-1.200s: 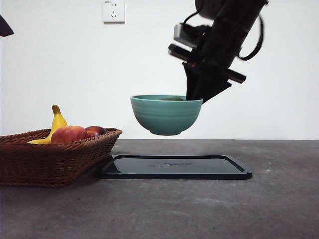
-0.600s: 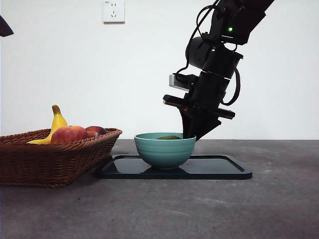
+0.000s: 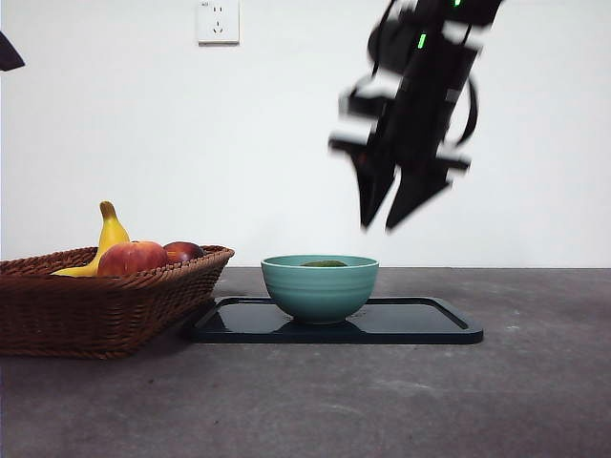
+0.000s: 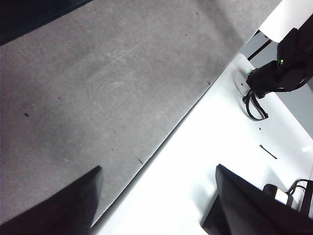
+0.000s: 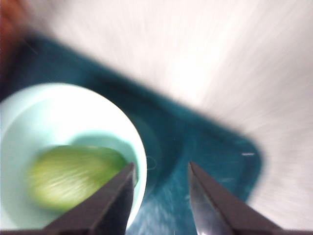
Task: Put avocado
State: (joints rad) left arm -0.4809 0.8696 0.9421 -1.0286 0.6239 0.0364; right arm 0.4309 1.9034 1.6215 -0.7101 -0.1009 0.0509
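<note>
The green avocado (image 5: 68,176) lies inside the teal bowl (image 3: 320,286); in the front view only its top (image 3: 325,263) shows above the rim. The bowl (image 5: 29,122) stands on the dark tray (image 3: 420,320), toward its left half. My right gripper (image 3: 389,224) is open and empty, blurred by motion, in the air above the bowl's right rim. In the right wrist view the right gripper (image 5: 159,188) has its jaws apart over the rim and the tray (image 5: 205,166). My left gripper (image 4: 156,196) is open, away from the things, over the table edge.
A wicker basket (image 3: 105,305) stands left of the tray, holding a banana (image 3: 107,239), a red apple (image 3: 132,258) and a dark red fruit (image 3: 183,250). A wall socket (image 3: 218,21) is on the white wall behind.
The right gripper lowered the bowl with the avocado onto the tray, let go of the rim, and has risen above it with open jaws.
</note>
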